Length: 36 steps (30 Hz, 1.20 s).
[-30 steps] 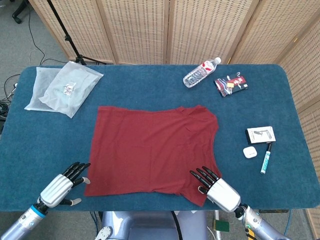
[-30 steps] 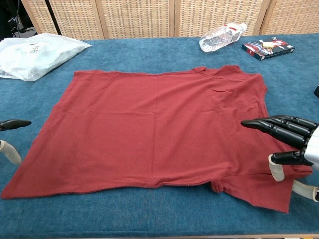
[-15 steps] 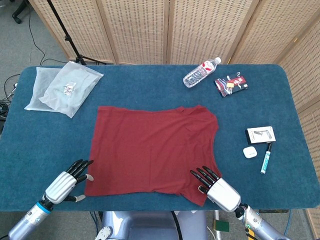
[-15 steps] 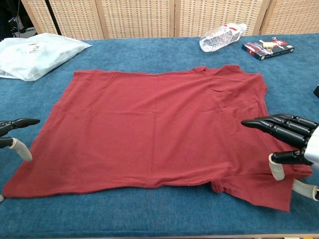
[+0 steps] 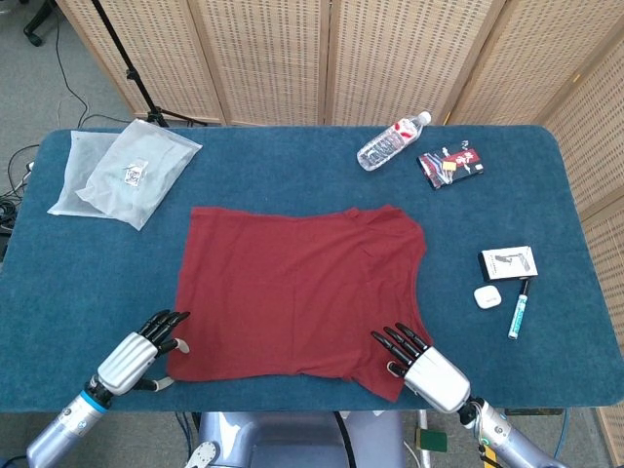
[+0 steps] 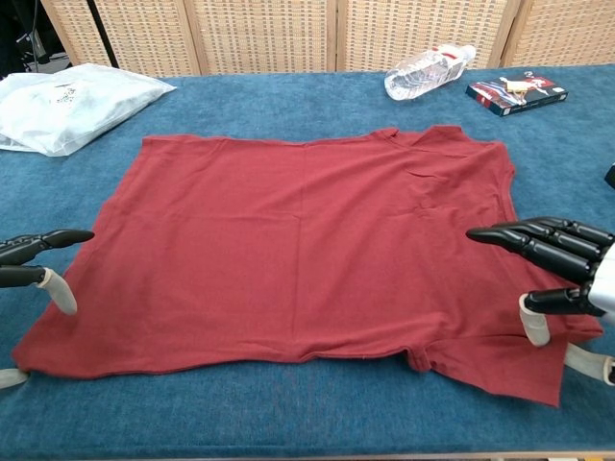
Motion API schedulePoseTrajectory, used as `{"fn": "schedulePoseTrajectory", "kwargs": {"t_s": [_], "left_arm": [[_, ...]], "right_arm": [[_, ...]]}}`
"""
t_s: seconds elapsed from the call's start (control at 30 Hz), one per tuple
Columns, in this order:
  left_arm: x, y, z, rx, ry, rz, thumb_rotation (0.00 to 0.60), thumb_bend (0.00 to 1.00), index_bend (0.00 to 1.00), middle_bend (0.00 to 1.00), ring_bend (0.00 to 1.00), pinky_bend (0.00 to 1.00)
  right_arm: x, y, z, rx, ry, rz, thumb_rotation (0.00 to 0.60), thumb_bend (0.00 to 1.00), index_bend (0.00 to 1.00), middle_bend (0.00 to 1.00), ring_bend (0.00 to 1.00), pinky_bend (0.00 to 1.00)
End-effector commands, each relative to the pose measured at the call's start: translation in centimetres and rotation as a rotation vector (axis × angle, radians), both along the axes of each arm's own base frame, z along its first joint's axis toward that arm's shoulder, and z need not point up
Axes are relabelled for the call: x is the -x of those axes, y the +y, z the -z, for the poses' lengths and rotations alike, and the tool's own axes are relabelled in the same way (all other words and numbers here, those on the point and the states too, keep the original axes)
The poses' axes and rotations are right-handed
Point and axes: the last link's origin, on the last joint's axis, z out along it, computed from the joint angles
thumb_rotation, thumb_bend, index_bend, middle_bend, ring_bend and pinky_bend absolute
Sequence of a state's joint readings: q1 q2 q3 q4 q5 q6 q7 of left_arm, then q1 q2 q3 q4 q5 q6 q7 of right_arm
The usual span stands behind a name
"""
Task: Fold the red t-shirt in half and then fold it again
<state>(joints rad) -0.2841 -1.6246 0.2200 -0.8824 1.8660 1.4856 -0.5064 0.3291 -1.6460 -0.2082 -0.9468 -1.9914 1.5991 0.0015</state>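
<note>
On table, red t-shirt (image 5: 297,291) flat, left hand (image 5: 136,353) & right hand (image 5: 421,366) both released, fingers apart.

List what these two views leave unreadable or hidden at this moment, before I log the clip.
- Left hand: the chest view's left edge cuts it off; whether it touches the red t-shirt is unclear.
- Right hand: cropped by the chest view's right edge; the hand hides any contact with the shirt beneath it.
- Print on the white box and dark packet: too small in the head view.
</note>
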Motion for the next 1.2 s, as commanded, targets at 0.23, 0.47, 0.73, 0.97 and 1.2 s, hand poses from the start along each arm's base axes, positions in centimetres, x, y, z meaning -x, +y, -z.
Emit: {"fn": "schedulePoseTrajectory", "kwargs": {"t_s": [0.23, 0.47, 0.73, 0.97, 1.2], "left_arm": [[-0.11, 0.19, 0.11, 0.001, 0.002, -0.003, 0.6, 0.42, 0.44, 0.0, 0.0, 0.0], [-0.25, 0.38, -0.13, -0.003, -0.01, -0.006, 0.6, 0.49, 0.44, 0.0, 0.0, 0.0], [-0.61, 0.54, -0.09, -0.002, -0.017, -0.003, 0.6, 0.52, 0.44, 0.0, 0.0, 0.0], [-0.73, 0.83, -0.13, -0.008, -0.02, -0.01, 0.6, 0.57, 0.44, 0.0, 0.0, 0.0], [-0.67, 0.79, 0.01, 0.003, -0.02, -0.016, 0.6, 0.6, 0.45, 0.0, 0.0, 0.0]], "right_arm": [[0.0, -0.04, -0.07, 0.001, 0.0, 0.0, 0.6, 0.47, 0.65, 0.0, 0.0, 0.1], [0.0, -0.04, -0.07, 0.0, -0.001, 0.001, 0.6, 0.47, 0.65, 0.0, 0.0, 0.1], [-0.01, -0.11, -0.15, 0.001, -0.004, 0.003, 0.6, 0.47, 0.65, 0.0, 0.0, 0.1], [-0.02, -0.21, -0.24, 0.001, -0.006, 0.005, 0.6, 0.47, 0.65, 0.0, 0.0, 0.1], [-0.01, -0.18, -0.21, 0.001, -0.004, 0.006, 0.6, 0.47, 0.65, 0.0, 0.0, 0.1]]}}
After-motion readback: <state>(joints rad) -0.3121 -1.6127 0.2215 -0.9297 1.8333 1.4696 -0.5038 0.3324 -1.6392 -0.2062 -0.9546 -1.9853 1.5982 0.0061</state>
